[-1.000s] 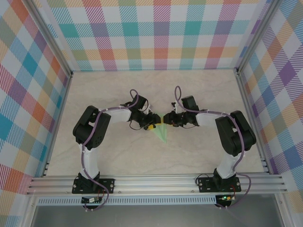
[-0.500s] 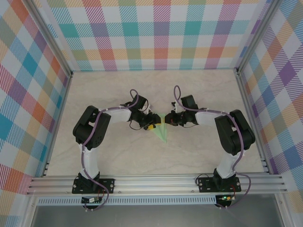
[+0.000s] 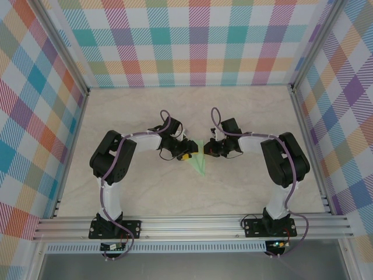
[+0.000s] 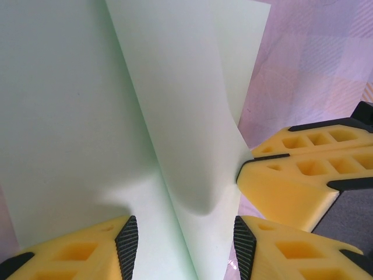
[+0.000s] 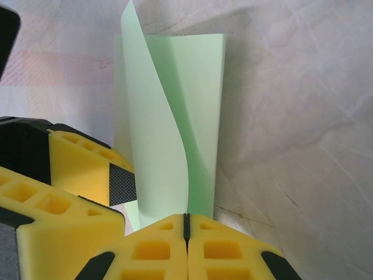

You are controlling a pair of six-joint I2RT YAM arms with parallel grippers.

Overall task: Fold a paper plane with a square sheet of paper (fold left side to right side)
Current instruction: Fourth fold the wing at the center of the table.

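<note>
Your right jaws are closed on a raised flap of the paper; your left jaws stand half open astride it.

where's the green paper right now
In the top view the paper lies mid-table between the left gripper and right gripper, its point toward the arm bases; one flap stands up at the right gripper's shut tips.
</note>
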